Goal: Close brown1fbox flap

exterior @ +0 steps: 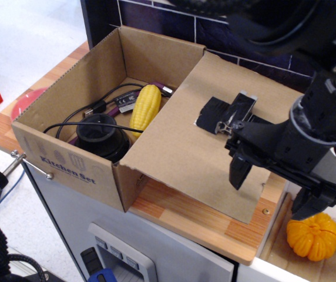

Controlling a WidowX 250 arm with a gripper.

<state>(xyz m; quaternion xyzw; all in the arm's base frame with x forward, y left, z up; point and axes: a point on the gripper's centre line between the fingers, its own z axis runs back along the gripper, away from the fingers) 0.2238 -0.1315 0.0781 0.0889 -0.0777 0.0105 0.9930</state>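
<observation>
The brown1fbox (74, 167) stands open on the wooden counter, with "Kitchen Set" printed on its front side. Its wide flap (180, 147) is folded out to the right and slopes down over the counter. The flap's upper face carries black tape strips (215, 111) and a small metal bracket (229, 124). My black gripper (272, 189) hangs over the flap's right edge. One finger (238, 171) is above the flap and the other is past its edge. The jaws stand apart and hold nothing.
Inside the box lie a yellow corn cob (145, 106), a black round object (100, 138) and black cables. An orange pumpkin (313, 236) sits low at the right. A red object (24, 103) lies left of the box. A dark tiled wall (156, 14) stands behind.
</observation>
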